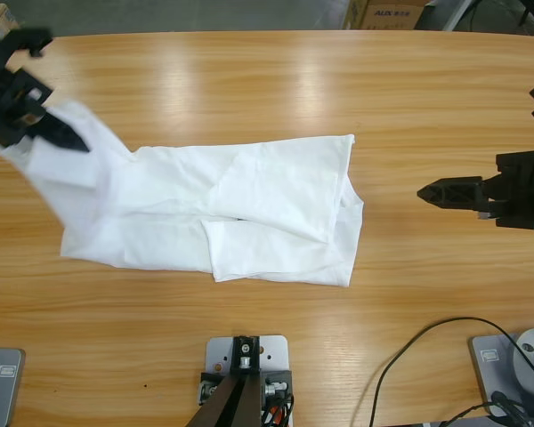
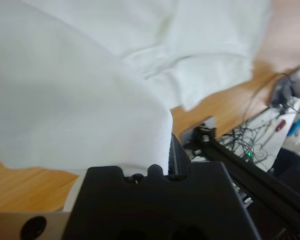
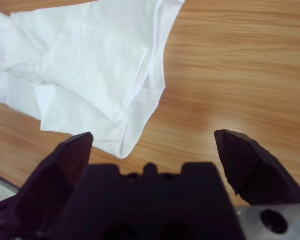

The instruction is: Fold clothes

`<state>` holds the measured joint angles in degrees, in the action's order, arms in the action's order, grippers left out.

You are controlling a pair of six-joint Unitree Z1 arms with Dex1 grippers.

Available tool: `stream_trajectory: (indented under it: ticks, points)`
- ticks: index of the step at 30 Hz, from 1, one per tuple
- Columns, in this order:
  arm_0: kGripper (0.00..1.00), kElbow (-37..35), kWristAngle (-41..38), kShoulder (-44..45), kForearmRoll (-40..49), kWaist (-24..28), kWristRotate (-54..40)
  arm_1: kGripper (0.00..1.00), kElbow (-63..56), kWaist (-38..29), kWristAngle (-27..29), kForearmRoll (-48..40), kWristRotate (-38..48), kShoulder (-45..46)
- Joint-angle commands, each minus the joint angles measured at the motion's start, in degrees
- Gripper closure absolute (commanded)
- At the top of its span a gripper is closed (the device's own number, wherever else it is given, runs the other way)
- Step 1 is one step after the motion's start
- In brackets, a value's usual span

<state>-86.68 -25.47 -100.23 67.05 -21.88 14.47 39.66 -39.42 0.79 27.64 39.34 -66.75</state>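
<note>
The white T-shirt [image 1: 276, 205] lies partly folded across the middle of the wooden table [image 1: 249, 80]. Its left end is lifted off the wood and held by my left gripper [image 1: 67, 138] at the far left, which is shut on the cloth. In the left wrist view the T-shirt [image 2: 65, 100] drapes over my left gripper [image 2: 160, 160] and hides most of its jaws. My right gripper [image 1: 427, 191] hovers over bare wood to the right of the shirt, apart from it. In the right wrist view my right gripper [image 3: 152, 140] stands open and empty, with the T-shirt [image 3: 90, 65] ahead to the left.
A cardboard box [image 1: 387, 13] stands beyond the table's far edge. A black cable [image 1: 409, 356] loops over the front right of the table. Bare wood shows around the shirt on every side.
</note>
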Motion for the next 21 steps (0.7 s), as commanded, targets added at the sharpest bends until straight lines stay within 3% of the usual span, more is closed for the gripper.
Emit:
stream_trajectory:
  ticks: [1, 6, 11, 21]
  points:
    - [1.000, -13.99, -1.71, -11.46, 4.49, -9.75, 2.74, 0.000, 0.07, 2.17, -0.88, 0.92, -1.02, -0.32]
    - [1.000, -23.16, -2.73, -17.35, 7.11, -15.44, 4.10, 0.000, -0.10, 2.97, -0.88, 0.92, -1.30, -0.83]
    - [1.000, -37.01, -4.15, -24.28, 13.27, -19.70, 4.50, 0.000, -0.46, 3.12, -0.81, 0.83, -1.55, -1.58]
    - [1.000, -48.42, -5.22, -31.22, 16.64, -24.16, 5.45, 0.000, -1.07, 3.30, -0.74, -0.05, -1.64, -2.83]
